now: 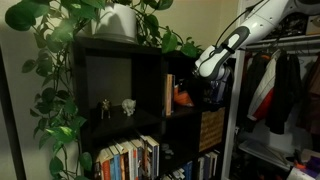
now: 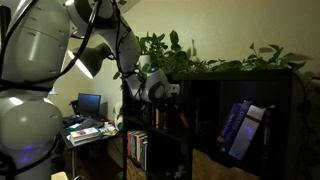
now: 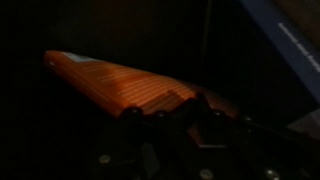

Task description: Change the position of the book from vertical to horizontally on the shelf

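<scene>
The orange book [image 3: 120, 85] runs slanted across the dark wrist view, and its near end sits between my dark fingers. My gripper [image 3: 190, 118] seems shut on that end. In an exterior view the gripper [image 1: 203, 80] reaches into an upper cubby of the black shelf [image 1: 150, 58], with the book [image 1: 182, 98] showing as an orange patch just below it. From the opposite side, the gripper [image 2: 162, 90] enters the shelf [image 2: 240, 82] and the book shows as an orange strip.
A thin pale-spined book [image 1: 168, 95] stands beside the orange one. Two small figurines [image 1: 128, 106] stand in the neighbouring cubby. Rows of books [image 1: 125, 158] fill the lower cubbies. Plants [image 1: 100, 20] trail from the top. A clothes rack [image 1: 280, 85] stands alongside. Blue books [image 2: 240, 128] lean in another cubby.
</scene>
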You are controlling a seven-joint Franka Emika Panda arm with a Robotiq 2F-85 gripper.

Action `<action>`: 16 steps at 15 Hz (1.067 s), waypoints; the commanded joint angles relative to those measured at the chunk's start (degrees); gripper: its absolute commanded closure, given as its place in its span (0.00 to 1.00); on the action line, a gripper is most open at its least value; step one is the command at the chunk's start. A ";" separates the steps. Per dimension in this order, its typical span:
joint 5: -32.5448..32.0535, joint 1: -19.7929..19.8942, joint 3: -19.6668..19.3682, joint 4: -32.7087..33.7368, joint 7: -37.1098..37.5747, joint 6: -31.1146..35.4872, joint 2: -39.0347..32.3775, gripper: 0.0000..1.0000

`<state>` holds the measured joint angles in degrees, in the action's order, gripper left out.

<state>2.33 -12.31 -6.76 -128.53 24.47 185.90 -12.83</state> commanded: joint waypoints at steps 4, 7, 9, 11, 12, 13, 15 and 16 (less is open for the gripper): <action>0.74 9.74 14.86 1.11 -5.00 -1.64 0.96 0.58; -0.02 16.51 21.26 0.23 -9.40 -3.14 1.43 0.41; -0.82 18.90 21.70 0.24 -12.79 -4.52 1.41 0.29; -2.18 18.66 19.21 0.48 -15.23 -5.04 1.03 0.15; -0.70 15.55 15.16 0.97 -17.27 -5.12 0.64 0.07; -0.87 15.40 14.22 1.32 -17.96 -5.61 0.38 0.02; -1.01 14.90 11.83 1.86 -19.35 -6.17 -0.46 0.00; -3.20 14.86 10.87 2.09 -17.84 -6.26 -1.01 0.00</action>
<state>1.60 4.11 7.53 -127.35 6.60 181.30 -13.10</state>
